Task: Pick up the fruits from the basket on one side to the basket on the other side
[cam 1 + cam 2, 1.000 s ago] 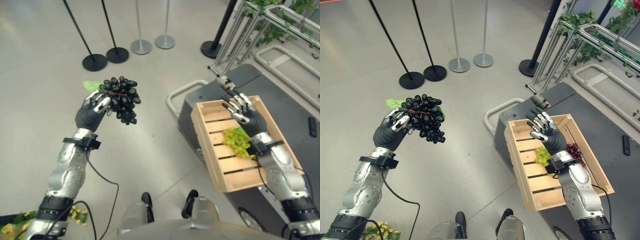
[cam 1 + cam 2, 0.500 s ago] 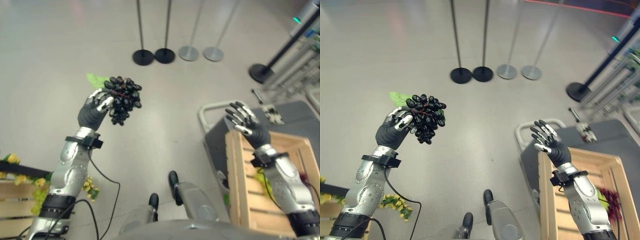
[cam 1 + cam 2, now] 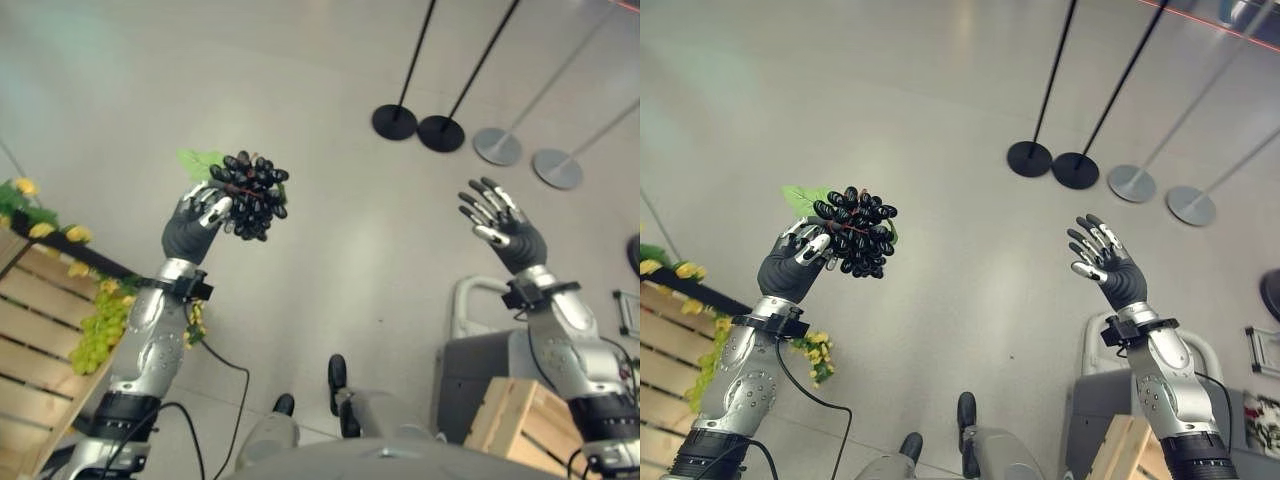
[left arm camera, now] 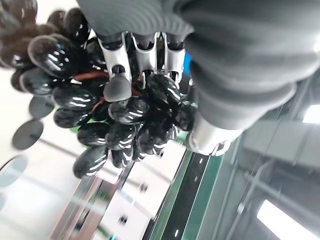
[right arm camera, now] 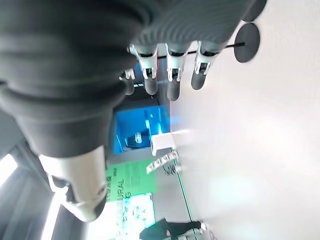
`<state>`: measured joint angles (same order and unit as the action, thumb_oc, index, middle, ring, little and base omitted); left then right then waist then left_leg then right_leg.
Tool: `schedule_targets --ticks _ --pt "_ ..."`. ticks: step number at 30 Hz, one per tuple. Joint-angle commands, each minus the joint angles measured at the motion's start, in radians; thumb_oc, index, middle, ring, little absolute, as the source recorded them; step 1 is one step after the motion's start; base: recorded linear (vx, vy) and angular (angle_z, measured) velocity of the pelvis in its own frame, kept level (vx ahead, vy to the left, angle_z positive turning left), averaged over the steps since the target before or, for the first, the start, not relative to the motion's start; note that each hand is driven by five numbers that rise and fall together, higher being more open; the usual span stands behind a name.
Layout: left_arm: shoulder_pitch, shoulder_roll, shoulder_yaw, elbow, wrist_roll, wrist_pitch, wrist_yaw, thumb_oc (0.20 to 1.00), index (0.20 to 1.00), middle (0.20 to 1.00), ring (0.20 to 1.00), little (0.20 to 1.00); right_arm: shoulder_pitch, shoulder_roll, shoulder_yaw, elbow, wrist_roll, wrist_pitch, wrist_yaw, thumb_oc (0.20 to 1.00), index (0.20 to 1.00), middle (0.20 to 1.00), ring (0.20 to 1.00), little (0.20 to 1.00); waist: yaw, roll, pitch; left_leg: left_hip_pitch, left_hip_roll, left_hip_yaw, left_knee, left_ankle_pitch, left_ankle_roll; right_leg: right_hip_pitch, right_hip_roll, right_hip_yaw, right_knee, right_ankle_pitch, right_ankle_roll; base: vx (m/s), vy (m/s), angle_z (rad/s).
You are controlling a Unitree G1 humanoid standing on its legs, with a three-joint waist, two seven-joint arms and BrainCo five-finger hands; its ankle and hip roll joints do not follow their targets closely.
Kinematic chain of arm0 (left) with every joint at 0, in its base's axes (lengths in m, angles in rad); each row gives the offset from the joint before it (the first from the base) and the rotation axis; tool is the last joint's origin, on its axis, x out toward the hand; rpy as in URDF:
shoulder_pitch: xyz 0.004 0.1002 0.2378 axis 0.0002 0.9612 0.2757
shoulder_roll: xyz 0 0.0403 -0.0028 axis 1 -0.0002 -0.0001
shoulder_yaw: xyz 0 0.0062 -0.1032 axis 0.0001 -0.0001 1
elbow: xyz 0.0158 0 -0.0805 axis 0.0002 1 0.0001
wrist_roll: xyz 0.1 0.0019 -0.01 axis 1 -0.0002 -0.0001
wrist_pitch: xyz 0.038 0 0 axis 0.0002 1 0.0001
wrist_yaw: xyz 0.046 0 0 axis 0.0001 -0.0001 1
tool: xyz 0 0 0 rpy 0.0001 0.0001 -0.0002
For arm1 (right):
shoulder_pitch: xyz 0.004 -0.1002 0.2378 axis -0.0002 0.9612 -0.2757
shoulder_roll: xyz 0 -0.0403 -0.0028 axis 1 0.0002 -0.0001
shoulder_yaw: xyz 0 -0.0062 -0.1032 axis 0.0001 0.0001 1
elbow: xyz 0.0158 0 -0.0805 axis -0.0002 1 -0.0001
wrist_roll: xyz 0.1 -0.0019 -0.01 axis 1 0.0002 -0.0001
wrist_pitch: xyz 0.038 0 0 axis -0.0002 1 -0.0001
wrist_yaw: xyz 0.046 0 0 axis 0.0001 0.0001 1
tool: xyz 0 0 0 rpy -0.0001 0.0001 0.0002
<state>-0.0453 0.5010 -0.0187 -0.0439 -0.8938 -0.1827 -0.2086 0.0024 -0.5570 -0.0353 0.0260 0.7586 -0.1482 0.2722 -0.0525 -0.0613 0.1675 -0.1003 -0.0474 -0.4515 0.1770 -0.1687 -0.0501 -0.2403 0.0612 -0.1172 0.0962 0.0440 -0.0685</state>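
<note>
Transfer in progress: black grape bunch carried in mid-air.
Left hand (image 3: 196, 222) grips black grapes (image 3: 251, 195); right hand (image 3: 505, 228) released, empty; crate (image 3: 40, 340) lower left awaits deposit.

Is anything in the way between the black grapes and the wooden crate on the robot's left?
Nothing visible blocks the path. The left hand holds the black grapes up in open air, and the wooden crate with green grapes lies below, further left.
</note>
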Motion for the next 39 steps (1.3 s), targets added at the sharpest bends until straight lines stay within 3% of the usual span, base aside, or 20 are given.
schedule_targets --ticks 1,2,3,4,5,6,7,14,22,26,30,34,35,38,39 --pt "-0.081 0.008 0.034 -0.035 0.016 -0.074 -0.012 0.200 0.200 0.200 0.200 0.200 -0.018 -0.010 -0.072 -0.046 0.018 -0.072 -0.007 1.000 1.000 1.000 1.000 1.000 -0.014 0.000 -0.013 0.038 -0.062 0.041 -0.009 0.038 0.008 0.065 -0.073 0.002 0.050 -0.114 0.143 -0.01 -0.084 0.59" --pt "-0.089 0.003 0.026 -0.022 0.014 -0.078 -0.007 0.200 0.200 0.200 0.200 0.200 -0.012 -0.013 -0.085 -0.048 0.020 -0.080 -0.011 1.000 1.000 1.000 1.000 1.000 -0.017 0.004 -0.005 0.022 -0.043 0.080 -0.008 0.048 0.003 0.077 -0.079 -0.016 0.049 -0.125 0.141 -0.06 -0.037 0.76" --pt "-0.114 0.001 0.019 -0.016 0.011 -0.078 -0.001 0.200 0.200 0.200 0.200 0.200 -0.022 -0.031 -0.104 -0.048 0.017 -0.088 -0.024 1.000 1.000 1.000 1.000 1.000 -0.040 0.010 0.010 -0.023 0.002 0.234 -0.002 0.061 -0.006 0.083 -0.107 -0.053 0.046 -0.128 0.146 -0.07 -0.030 0.74" --pt "-0.115 0.001 0.019 -0.015 0.011 -0.078 -0.001 0.200 0.200 0.200 0.200 0.200 -0.023 -0.030 -0.104 -0.048 0.017 -0.088 -0.024 1.000 1.000 1.000 1.000 1.000 -0.040 0.009 0.009 -0.027 0.001 0.234 -0.004 0.066 -0.006 0.080 -0.109 -0.053 0.044 -0.124 0.147 -0.08 0.001 1.06" --pt "-0.131 -0.001 0.015 -0.005 0.005 -0.079 0.001 0.200 0.200 0.200 0.200 0.200 -0.029 -0.030 -0.107 -0.049 0.016 -0.095 -0.034 1.000 1.000 1.000 1.000 1.000 -0.051 0.013 0.015 -0.036 0.034 0.337 0.002 0.064 -0.009 0.088 -0.118 -0.073 0.037 -0.123 0.149 -0.06 0.012 1.49" --pt "-0.156 0.000 0.003 0.011 0.000 -0.079 0.000 0.200 0.200 0.200 0.200 0.200 -0.032 -0.027 -0.110 -0.046 0.007 -0.106 -0.050 1.000 1.000 1.000 1.000 1.000 -0.070 0.020 0.016 -0.049 0.101 0.488 0.014 0.078 -0.016 0.102 -0.137 -0.118 0.025 -0.121 0.151 -0.05 0.011 1.23" --pt "-0.169 0.000 -0.006 0.016 -0.001 -0.078 0.001 0.200 0.200 0.200 0.200 0.200 -0.032 -0.025 -0.112 -0.047 0.004 -0.109 -0.056 1.000 1.000 1.000 1.000 1.000 -0.074 0.022 0.016 -0.053 0.128 0.528 0.014 0.092 -0.022 0.108 -0.146 -0.137 0.022 -0.120 0.152 -0.03 0.007 1.15" --pt "-0.159 0.007 -0.012 0.020 0.005 -0.075 0.001 0.200 0.200 0.200 0.200 0.200 -0.027 0.014 -0.106 -0.023 0.006 -0.114 -0.072 1.000 1.000 1.000 1.000 1.000 -0.050 0.020 -0.001 -0.027 0.173 0.522 -0.077 0.155 -0.053 0.164 -0.162 -0.202 -0.016 -0.109 0.164 0.06 0.016 0.47" --pt "-0.113 0.043 0.042 0.003 0.014 -0.079 0.017 0.200 0.200 0.200 0.200 0.200 -0.059 0.073 -0.083 -0.006 -0.010 -0.119 -0.107 1.000 1.000 1.000 1.000 1.000 -0.002 0.005 0.010 -0.037 0.130 0.512 -0.056 0.113 -0.020 0.171 -0.212 -0.215 0.019 -0.101 0.191 0.08 0.145 0.34" --pt "-0.095 0.056 0.058 -0.002 0.018 -0.080 0.021 0.200 0.200 0.200 0.200 0.200 -0.066 0.084 -0.068 -0.003 -0.017 -0.115 -0.113 1.000 1.000 1.000 1.000 1.000 0.010 -0.002 0.011 -0.046 0.116 0.513 -0.036 0.092 -0.007 0.174 -0.225 -0.202 0.016 -0.097 0.200 0.06 0.116 0.05" --pt "-0.080 0.066 0.067 -0.021 0.046 -0.083 0.029 0.200 0.200 0.200 0.200 0.200 -0.073 0.100 -0.071 -0.007 -0.030 -0.112 -0.130 1.000 1.000 1.000 1.000 1.000 0.023 -0.002 0.023 -0.072 0.074 0.508 0.002 0.062 0.019 0.159 -0.257 -0.170 0.041 -0.090 0.223 0.06 0.202 -0.04" --pt "-0.090 0.064 0.035 -0.022 0.078 -0.080 0.032 0.200 0.200 0.200 0.200 0.200 -0.087 0.105 -0.069 -0.019 -0.059 -0.114 -0.143 1.000 1.000 1.000 1.000 1.000 0.016 0.014 0.039 -0.073 0.049 0.513 0.014 0.038 0.051 0.097 -0.286 -0.130 0.184 -0.059 0.254 0.02 0.206 -0.04" --pt "-0.096 0.066 0.021 -0.021 0.088 -0.080 0.033 0.200 0.200 0.200 0.200 0.200 -0.102 0.107 -0.057 -0.021 -0.063 -0.115 -0.148 1.000 1.000 1.000 1.000 1.000 0.004 0.027 0.062 -0.077 0.048 0.509 0.024 0.038 0.061 0.054 -0.265 -0.075 0.245 -0.068 0.252 -0.02 0.102 -0.06" --pt "-0.105 0.071 0.013 -0.014 0.113 -0.086 0.044 0.200 0.200 0.200 0.200 0.200 -0.125 0.114 -0.046 -0.029 -0.072 -0.122 -0.159 1.000 1.000 1.000 1.000 1.000 0.005 0.028 0.079 -0.078 0.055 0.501 0.017 0.032 0.042 0.026 -0.284 -0.054 0.085 -0.071 0.231 0.01 -0.047 -0.13" --pt "-0.106 0.072 0.014 -0.010 0.119 -0.078 0.042 0.200 0.200 0.200 0.200 0.200 -0.117 0.116 -0.052 -0.035 -0.070 -0.118 -0.156 1.000 1.000 1.000 1.000 1.000 0.008 0.015 0.079 -0.090 0.056 0.498 0.042 0.032 0.038 0.040 -0.294 -0.050 0.055 -0.067 0.233 0.03 -0.142 0.01"
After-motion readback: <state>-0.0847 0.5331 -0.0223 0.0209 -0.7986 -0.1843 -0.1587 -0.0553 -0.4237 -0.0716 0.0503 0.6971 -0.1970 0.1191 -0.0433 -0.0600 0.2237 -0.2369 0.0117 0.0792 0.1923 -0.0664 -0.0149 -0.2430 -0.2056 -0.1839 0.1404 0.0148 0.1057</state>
